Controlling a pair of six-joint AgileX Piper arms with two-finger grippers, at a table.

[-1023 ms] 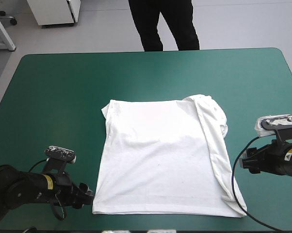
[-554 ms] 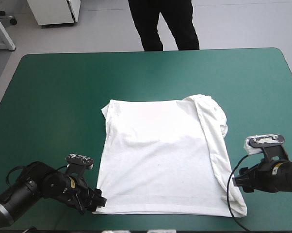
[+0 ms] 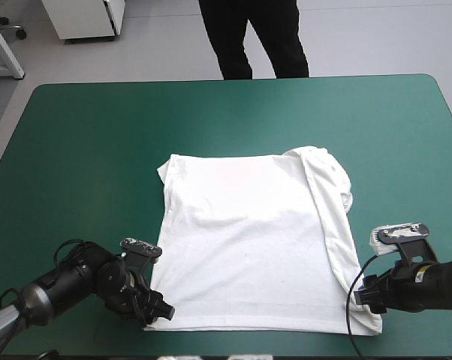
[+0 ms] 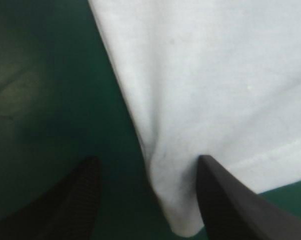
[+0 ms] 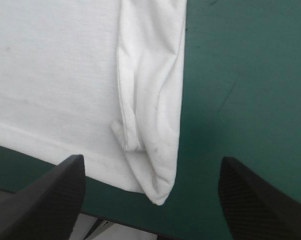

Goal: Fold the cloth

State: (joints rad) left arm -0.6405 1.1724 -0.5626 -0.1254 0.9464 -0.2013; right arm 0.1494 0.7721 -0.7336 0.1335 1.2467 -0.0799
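The T-shirt (image 3: 248, 255) lies flat, near centre on the tabletop (image 3: 98, 150). The left pincer (image 4: 148, 165) and right pincer (image 5: 153, 161) stand apart at its near corners. The right corner appears doubled, so a shallow grip may catch only one layer.

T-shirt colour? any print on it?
Plain white T-shirt, no print visible; clearest in the high view.

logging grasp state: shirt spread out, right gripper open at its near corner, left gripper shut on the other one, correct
No: the left gripper is open too. The left wrist view shows its fingers apart, the corner of the T-shirt between them, not yet pinched. The rest holds: the right gripper stands open at its corner.
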